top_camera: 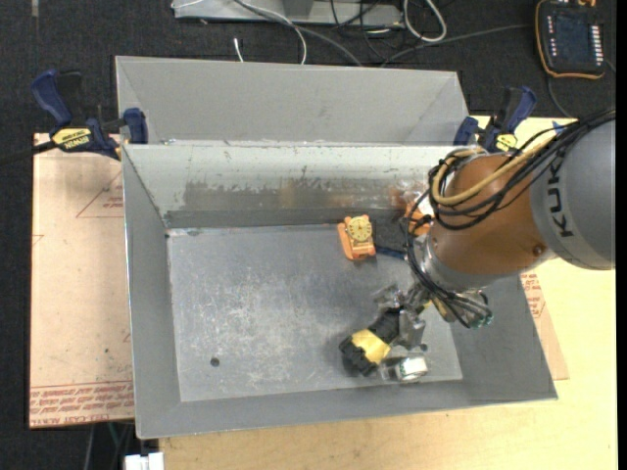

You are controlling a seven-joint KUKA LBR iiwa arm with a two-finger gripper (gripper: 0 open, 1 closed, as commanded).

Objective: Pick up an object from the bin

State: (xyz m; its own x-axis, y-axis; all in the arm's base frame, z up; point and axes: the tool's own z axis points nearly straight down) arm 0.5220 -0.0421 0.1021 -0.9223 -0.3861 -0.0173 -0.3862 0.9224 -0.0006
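1. Gripper point(404, 331): low over the 5 o'clock part of the floor of the grey metal bin point(245, 302). I cannot tell whether it stands wide or narrow, and I see nothing held in it.

2. Small yellow-and-black blocky plastic thing point(363, 349): just beside the gripper at its 8 o'clock, lying on the floor near the front wall. I judge it light and stiff, with smooth hard faces that may slip. I would take hold across the yellow body, not the black end.

3. Small pale silvery piece point(409, 367): at the gripper's 6 o'clock, close to item 2. I cannot tell whether they touch.

4. Orange block-shaped toy with a pale round face point(358, 237): at 11 o'clock, well apart, at the foot of the back wall.

5. Arm: enters from 3 o'clock. The orange-brown wrist cover point(480, 223), looped with cables, sits above the floor, and the tool angles down toward 7 o'clock.
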